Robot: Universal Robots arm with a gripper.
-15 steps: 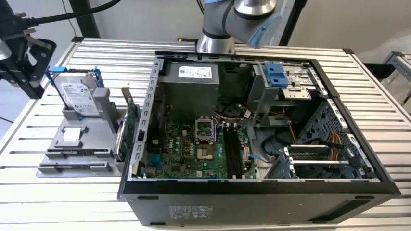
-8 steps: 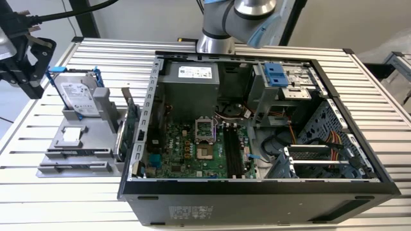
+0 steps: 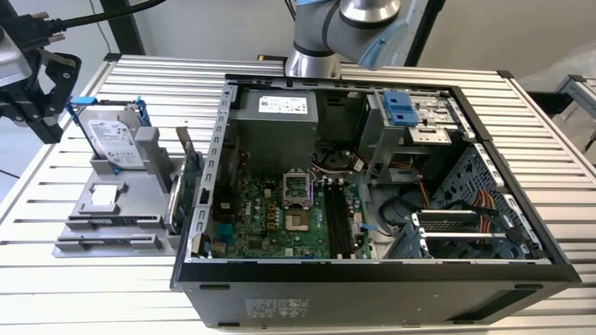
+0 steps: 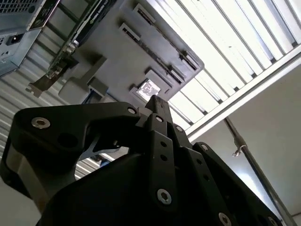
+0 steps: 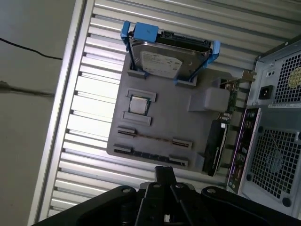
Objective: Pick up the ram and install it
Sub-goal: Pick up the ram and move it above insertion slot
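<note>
Overhead, the matte black gripper hangs clear of the thin ram.

My arm is rounded silver-grey metal, and its joint is closed by a light-blue cap. In the exterior view, thick black cables run along my wrist. In both wrist views my fingers are matte black, narrow and square-tipped. They are carried on broad, rounded black links pinned with small shiny silver screws.
</note>
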